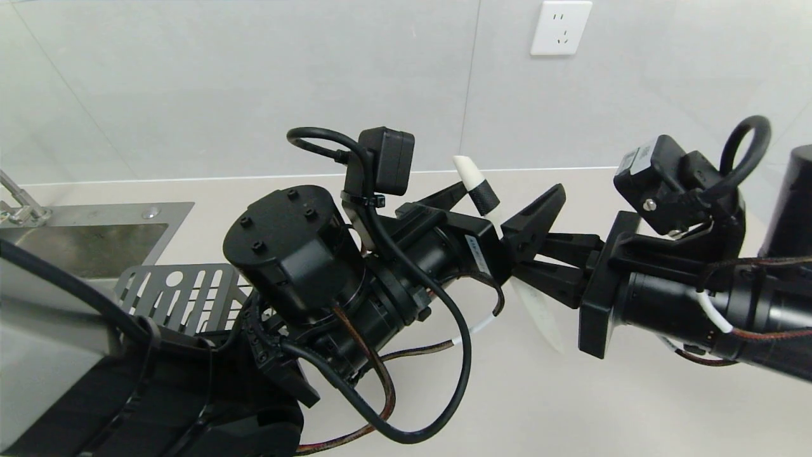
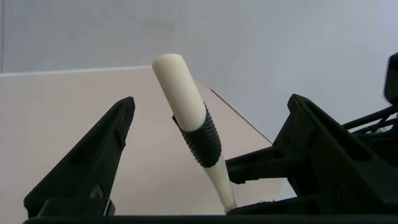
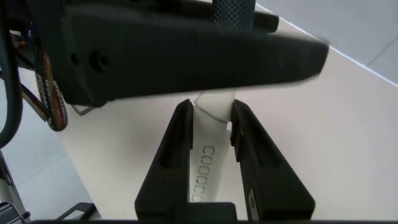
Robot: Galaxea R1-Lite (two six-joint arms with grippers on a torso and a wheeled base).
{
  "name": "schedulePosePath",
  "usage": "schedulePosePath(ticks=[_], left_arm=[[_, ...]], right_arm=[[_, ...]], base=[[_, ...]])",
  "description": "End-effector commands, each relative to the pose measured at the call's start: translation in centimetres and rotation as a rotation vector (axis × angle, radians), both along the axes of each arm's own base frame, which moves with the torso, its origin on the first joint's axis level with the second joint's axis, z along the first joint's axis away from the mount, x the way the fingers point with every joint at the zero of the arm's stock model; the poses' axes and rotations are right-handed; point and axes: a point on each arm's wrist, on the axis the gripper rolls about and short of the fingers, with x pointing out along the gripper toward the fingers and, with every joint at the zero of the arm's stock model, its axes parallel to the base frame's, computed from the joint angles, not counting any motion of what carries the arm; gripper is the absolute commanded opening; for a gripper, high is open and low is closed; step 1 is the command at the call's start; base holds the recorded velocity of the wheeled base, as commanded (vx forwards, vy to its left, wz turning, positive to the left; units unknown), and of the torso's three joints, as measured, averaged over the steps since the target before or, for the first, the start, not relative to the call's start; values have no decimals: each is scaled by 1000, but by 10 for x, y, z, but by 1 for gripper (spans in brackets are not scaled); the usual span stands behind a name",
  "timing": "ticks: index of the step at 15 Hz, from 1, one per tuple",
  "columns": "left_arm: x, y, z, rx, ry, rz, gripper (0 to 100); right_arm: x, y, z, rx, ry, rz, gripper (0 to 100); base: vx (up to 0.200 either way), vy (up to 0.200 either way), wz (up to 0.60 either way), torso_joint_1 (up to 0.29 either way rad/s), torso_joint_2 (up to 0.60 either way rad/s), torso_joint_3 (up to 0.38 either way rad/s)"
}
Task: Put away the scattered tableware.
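White with a black ribbed band, the utensil [image 1: 484,195] is hanging in the air between the two arms, well above the pale counter [image 1: 571,393]. The right gripper [image 1: 539,266] is clamping its flat lower part. In the right wrist view, that gripper [image 3: 211,109] is pressing both fingers against the white strip [image 3: 208,158], whose row of small oval holes is running back toward the palm. The handle is rising past those fingertips and leaning into the gap of the left gripper [image 1: 512,187]. That gripper's jaws are standing wide apart, one on each side of the ribbed band [image 2: 198,127], and neither is touching it. The left gripper [image 2: 211,101] is therefore holding nothing, and this is looking like a hand-over not yet made.

Several things could go wrong from here. The handle is lying slanted across the left gripper's gap, so one finger would probably meet it first and lever it inside the right gripper's pinch. If the right gripper opens before the left has closed firmly on the band, the utensil would be dropping to the counter beneath both tools. Closing above the band, on the smooth white end, could let it slip. One left finger is also crossing just ahead of the right fingertips, so pushing further in risks the grippers knocking together.
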Motion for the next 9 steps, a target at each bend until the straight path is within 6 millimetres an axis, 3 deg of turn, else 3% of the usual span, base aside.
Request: schedulePosePath(ticks=[1, 6, 7, 9], left_arm=[[1, -1, 3, -16, -10, 0, 100], [1, 0, 7, -34, -23, 1, 100], [1, -1, 7, -35, -24, -2, 0], [-1, -1, 8, -39, -27, -8, 0]], right_arm=[[4, 3, 4, 9, -11, -4, 0], [8, 4, 13, 31, -30, -12, 0], [8, 4, 14, 35, -35, -10, 0], [7, 3, 13, 33, -33, -12, 0]], base=[[0, 0, 0, 0, 0, 0], [0, 0, 0, 0, 0, 0], [0, 0, 0, 0, 0, 0], [0, 0, 0, 0, 0, 0]])
